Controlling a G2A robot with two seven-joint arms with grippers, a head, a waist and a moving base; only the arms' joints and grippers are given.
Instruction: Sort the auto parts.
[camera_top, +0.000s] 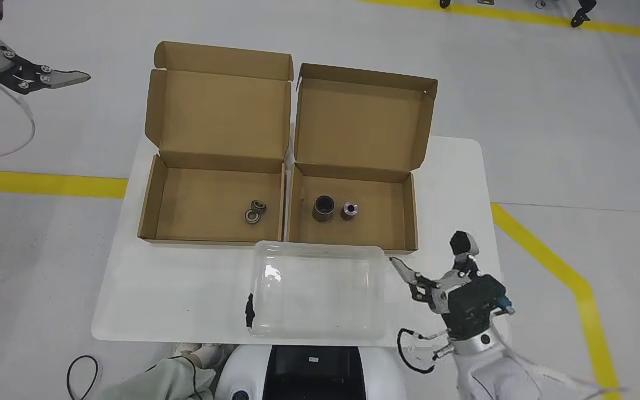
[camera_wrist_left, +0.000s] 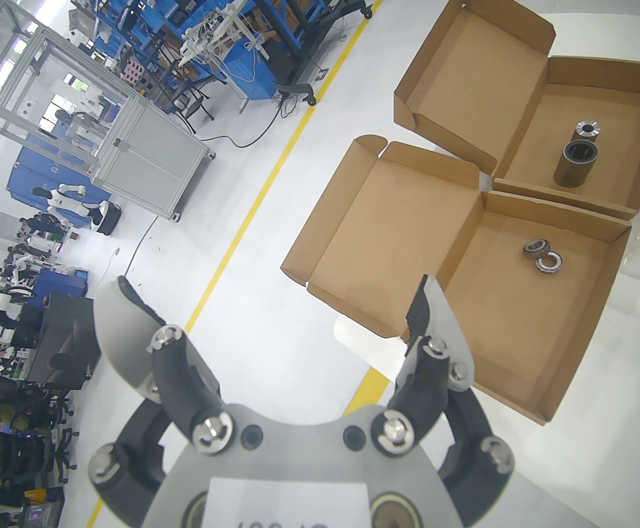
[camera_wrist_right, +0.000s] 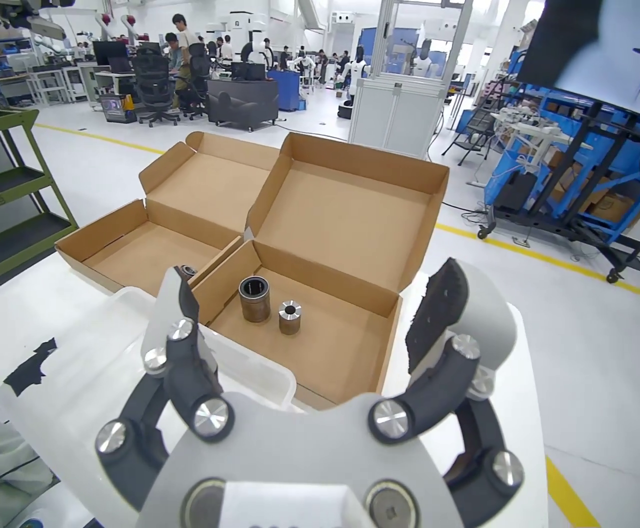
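Since the bearings (camera_top: 256, 211) lie in the left box (camera_top: 190, 225) while the sleeve (camera_top: 323, 208) and bushing (camera_top: 348, 209) stand in the right box (camera_top: 385, 222), like sits with like. Sorting from the near tray (camera_top: 318, 247) looks finished. Both grippers gape wide, holding nothing. The left gripper (camera_wrist_left: 272, 300) is parked off the table (camera_top: 450, 180) at far left, the right gripper (camera_wrist_right: 312, 285) at near right.

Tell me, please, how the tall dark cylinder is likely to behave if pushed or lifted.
The tall dark cylinder looks metallic, so probably rigid and heavy for its size. It stands on end in the cardboard box; a high push might tip it, and then it could roll.
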